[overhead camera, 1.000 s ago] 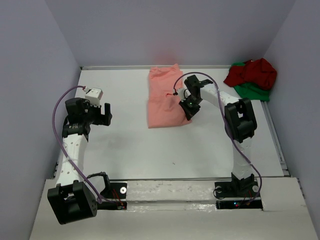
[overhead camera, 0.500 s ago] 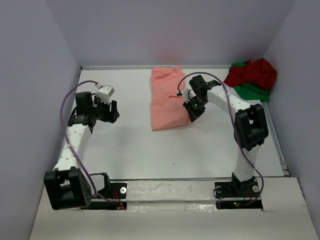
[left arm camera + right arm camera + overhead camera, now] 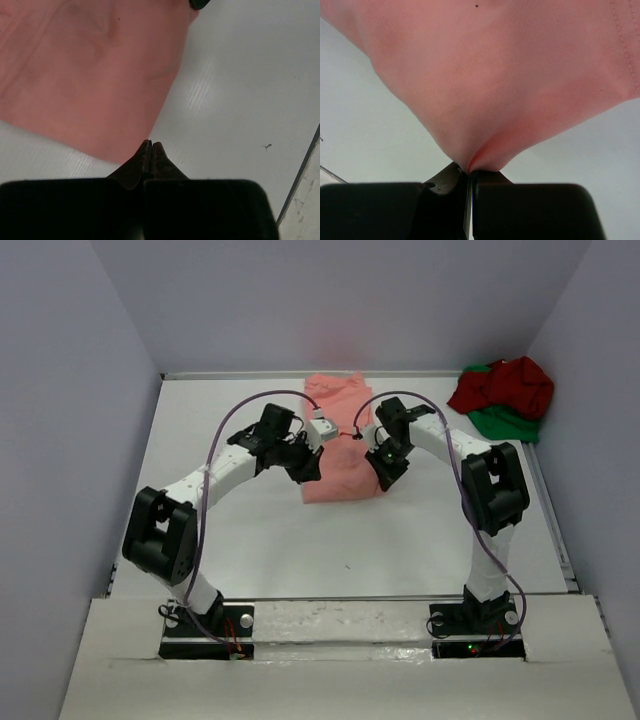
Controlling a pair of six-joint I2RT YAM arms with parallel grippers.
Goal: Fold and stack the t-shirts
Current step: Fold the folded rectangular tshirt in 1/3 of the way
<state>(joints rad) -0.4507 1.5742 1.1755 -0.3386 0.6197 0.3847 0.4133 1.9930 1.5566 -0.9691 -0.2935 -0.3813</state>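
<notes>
The left gripper has swung in from far left of the flat-lying salmon-pink cloth t-shirt and clenched in the air above its near-left corner, no cloth between the tips, while the right gripper stays clamped on its near-right corner, so I think a two-handed fold can't begin yet.

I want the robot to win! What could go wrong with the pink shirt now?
The left hand is shut in the air above the pink shirt's edge and no cloth bunches there, so it may have missed, leaving that corner behind. The right hand pinches only a small bunch, which could slip out on lifting.
</notes>
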